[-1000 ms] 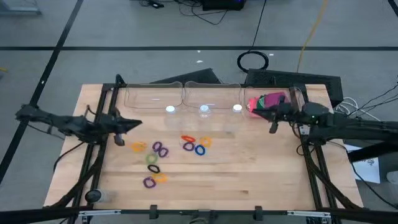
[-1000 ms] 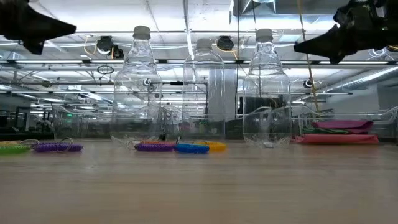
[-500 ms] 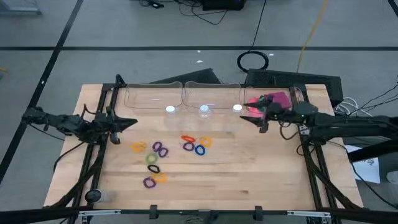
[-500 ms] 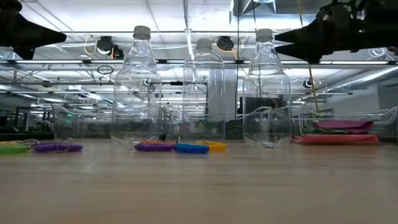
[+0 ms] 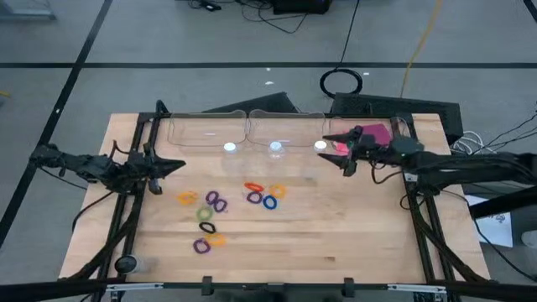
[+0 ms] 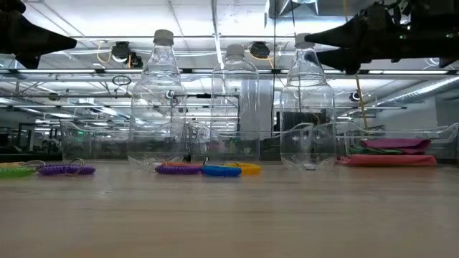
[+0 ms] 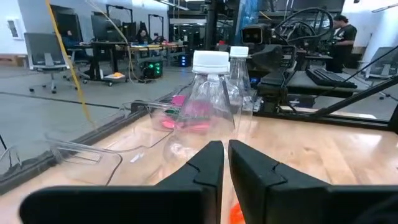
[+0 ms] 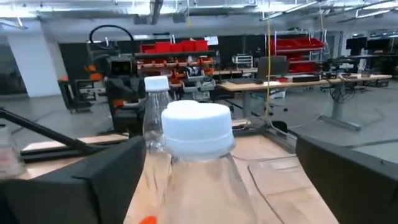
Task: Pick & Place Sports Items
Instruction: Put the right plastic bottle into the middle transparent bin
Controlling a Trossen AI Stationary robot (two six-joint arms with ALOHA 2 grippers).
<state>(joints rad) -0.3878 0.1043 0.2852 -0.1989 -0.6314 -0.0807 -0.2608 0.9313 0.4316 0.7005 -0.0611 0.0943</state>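
Observation:
Several small elastic rings [image 5: 216, 210] in purple, orange, green, blue, red and black lie loose on the wooden table, and the low view shows them too [image 6: 204, 169]. Flat pink and purple pieces [image 5: 372, 134] lie stacked in the clear tray at the far right [image 6: 391, 152]. My right gripper [image 5: 337, 151] hangs open at the height of the right bottle's white cap [image 8: 198, 127]. Its fingers stand on either side of the bottle's neck without touching it. My left gripper [image 5: 178, 164] hovers shut over the table's left part, left of the rings, holding nothing [image 7: 224, 152].
Three clear plastic bottles [image 6: 161, 100] [image 6: 235, 104] [image 6: 307, 100] stand upright in a row at mid-table, in front of three clear trays [image 5: 205, 130] along the far edge. Bare wood [image 5: 336, 235] lies on the near side of the rings.
My right gripper has moved toward the table's left, away from the tray with the flat pieces and up to the right bottle's cap. Its fingers have opened wide. My left gripper has drawn back a little toward the left edge and stays shut.

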